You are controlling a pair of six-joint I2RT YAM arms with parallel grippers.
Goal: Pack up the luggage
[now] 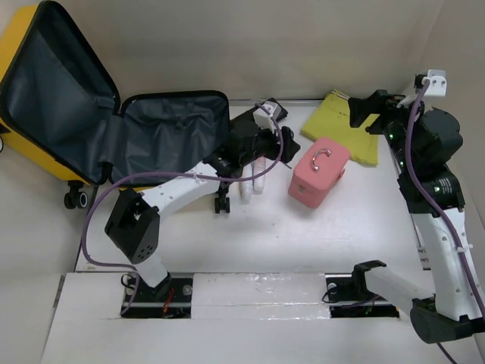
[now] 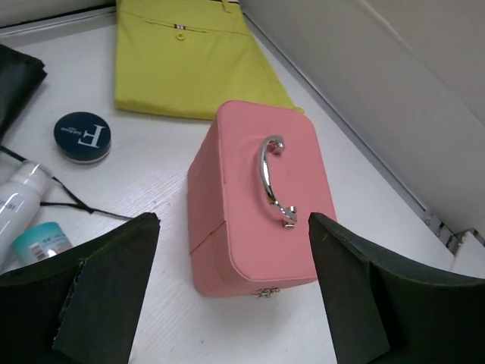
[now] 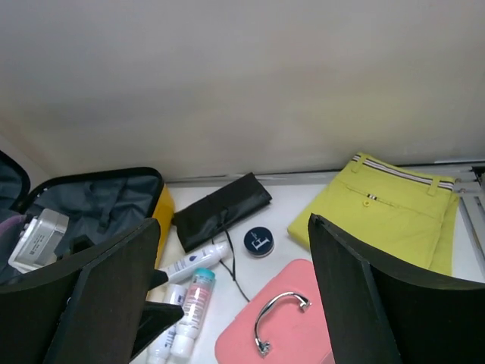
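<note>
Top external view: one luggage (image 1: 53, 98) lies open at the tabletop's (image 1: 250, 243) far-left edge, its lid overhanging. One trousers (image 1: 345, 125) lies far right. One pink case (image 1: 319, 172) has bare room around it. The left hand (image 2: 233, 224), near the case, and the right hand (image 3: 233, 226) are both spread and empty.

Bare table (image 1: 303, 235) lies between the left gripper (image 2: 231, 227) and the pink case (image 2: 250, 189); bottles (image 3: 195, 299) and a round tin (image 2: 82, 135) clutter the gap toward the luggage (image 1: 174, 133).
</note>
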